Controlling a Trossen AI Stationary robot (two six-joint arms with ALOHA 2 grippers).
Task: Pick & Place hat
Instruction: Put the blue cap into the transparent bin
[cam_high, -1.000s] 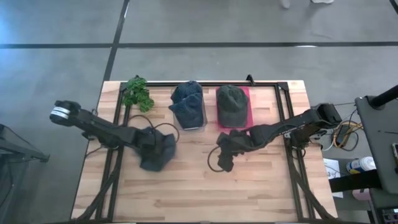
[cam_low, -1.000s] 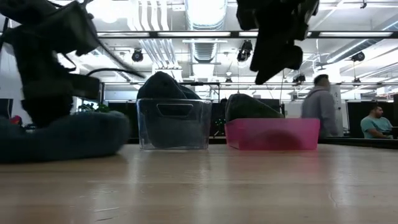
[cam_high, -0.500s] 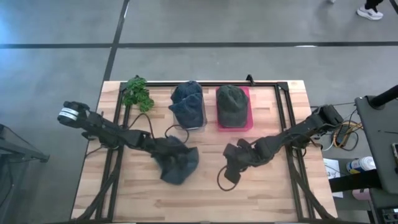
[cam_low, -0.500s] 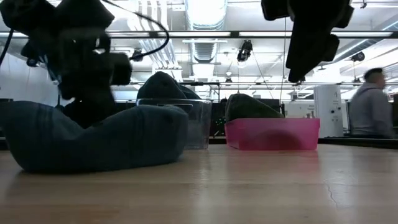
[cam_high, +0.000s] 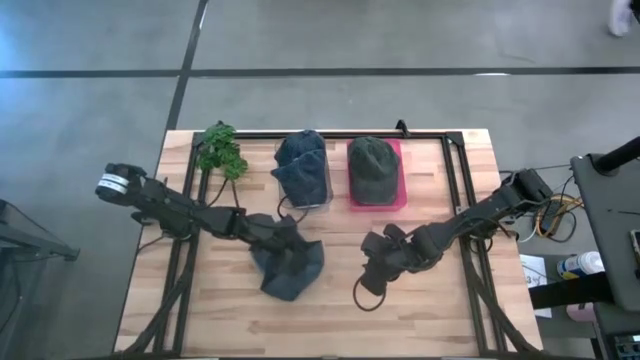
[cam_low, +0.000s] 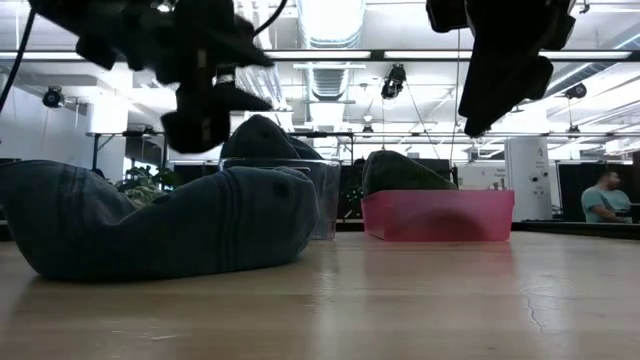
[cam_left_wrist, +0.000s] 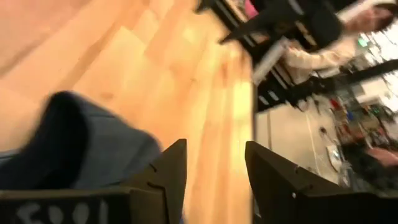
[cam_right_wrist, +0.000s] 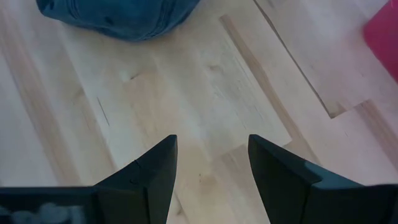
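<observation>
Far left at the back of the table (cam_high: 420, 320) stands a small green plant (cam_high: 220, 150), well apart from the work area.

The left arm reaches in from the left edge towards the table's middle. The left gripper (cam_high: 290, 243) hangs above a blue denim hat (cam_high: 290, 268) that lies crumpled on the bare wood, near the centre and slightly left. In the low view the left gripper (cam_low: 205, 120) is raised clear of the blue denim hat (cam_low: 160, 220), not touching it. The left wrist view shows its fingers (cam_left_wrist: 168, 168) spread with nothing between them: released, with the hat's cloth (cam_left_wrist: 81, 146) just beside them.

Behind the hat, at the back, a clear bin (cam_high: 305, 185) holds another dark blue hat (cam_high: 302, 158). Just beside it on the right, a pink bin (cam_high: 392, 170) holds a green hat (cam_high: 372, 165). Both bins are near each other and the clear one is close behind the hat on the wood.

Right of centre, the right arm comes in from the right edge. The right gripper (cam_high: 372, 268) hovers over bare wood, near the denim hat but apart from it. The right wrist view shows its fingers (cam_right_wrist: 155, 168) parted and empty, wood planks below.

A loop of dark cable (cam_high: 365, 295) hangs by the right gripper. A black frame rail (cam_high: 475, 260) runs along the table's right side.

In the low view a person (cam_low: 603, 195) sits in the room behind, far right.
</observation>
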